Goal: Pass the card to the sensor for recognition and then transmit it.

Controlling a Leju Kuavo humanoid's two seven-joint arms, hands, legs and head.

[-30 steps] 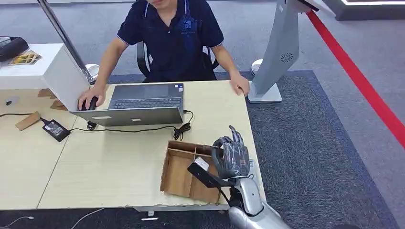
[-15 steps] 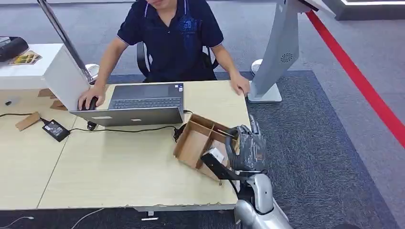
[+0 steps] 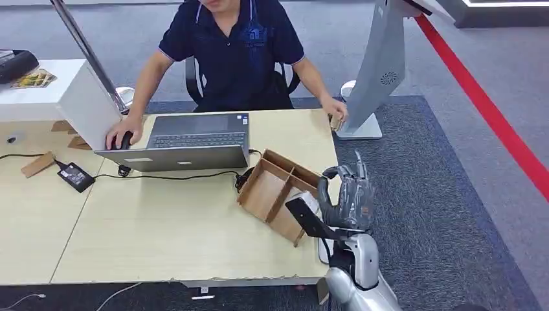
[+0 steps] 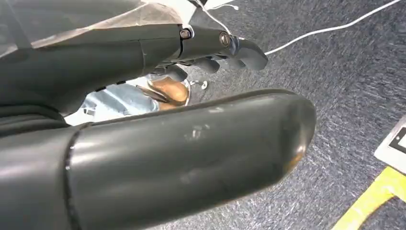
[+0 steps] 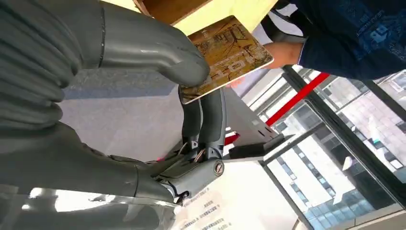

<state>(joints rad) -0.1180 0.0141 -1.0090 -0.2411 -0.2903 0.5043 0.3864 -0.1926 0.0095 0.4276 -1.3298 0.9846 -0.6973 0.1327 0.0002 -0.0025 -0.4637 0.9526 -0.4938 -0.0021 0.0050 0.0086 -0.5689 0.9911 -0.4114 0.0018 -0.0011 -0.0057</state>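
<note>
A: The biggest worry?

B: The right hand [image 3: 346, 197] pinches the card [image 5: 225, 55] by one corner only, thumb above and fingers beneath, just off the desk [image 3: 162, 227] edge. A swing toward the grey kiosk [image 3: 382, 71] could twist it loose onto the carpet.

A: Next?

B: The wooden tray [image 3: 278, 191] sits beside that hand; a brush could shove it off the desk.

A: Any writing?

B: The card carries brown print, unreadable. Left hand [image 4: 230, 45]: fully open, holding nothing.
</note>
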